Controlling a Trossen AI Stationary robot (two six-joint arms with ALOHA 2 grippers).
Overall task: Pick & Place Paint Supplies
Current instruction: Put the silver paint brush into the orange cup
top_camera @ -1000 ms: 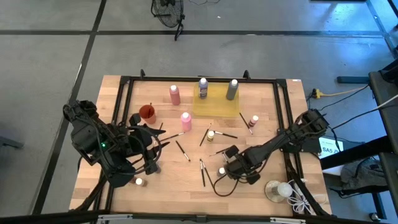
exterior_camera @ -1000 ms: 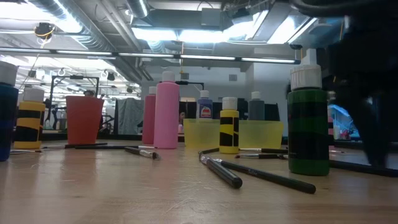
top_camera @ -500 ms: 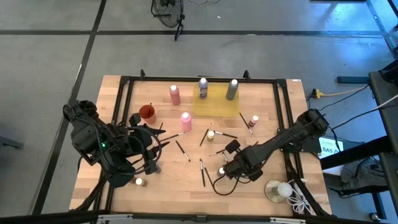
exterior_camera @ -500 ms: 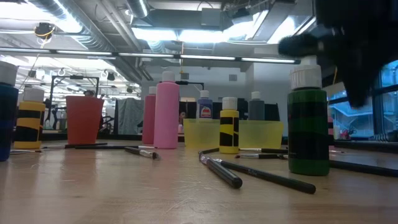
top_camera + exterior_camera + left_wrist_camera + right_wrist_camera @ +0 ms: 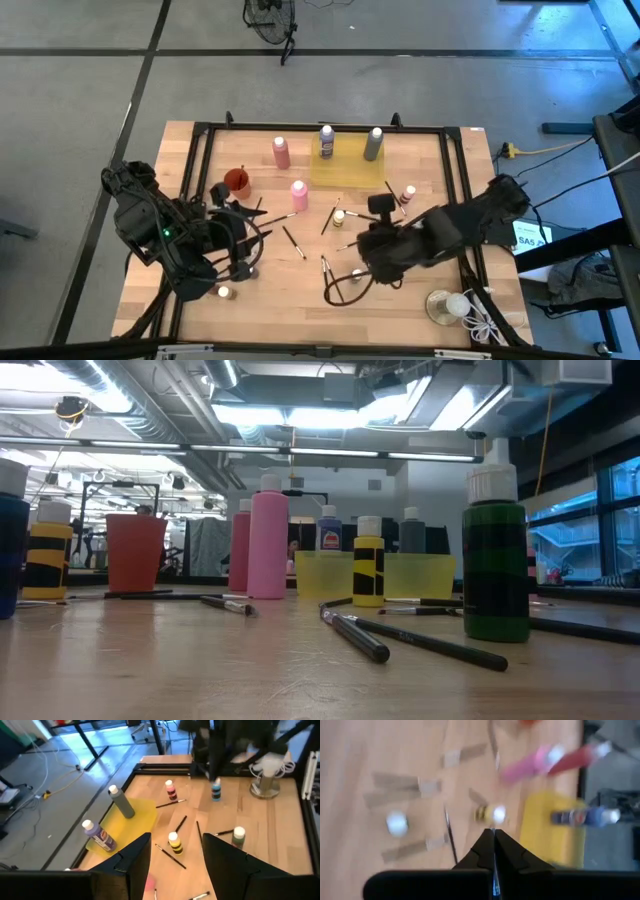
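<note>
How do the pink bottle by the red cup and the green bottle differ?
The pink bottle is slim, plain pink and stands far back beside the red cup. The green bottle is dark green with black bands and stands nearer the low camera. Both are upright with white caps.

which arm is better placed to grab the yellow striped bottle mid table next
Right. Its end effector is shut, apparently empty, above mid-table beside the yellow striped bottle. The left end effector sits farther off at the table's left side.
</note>
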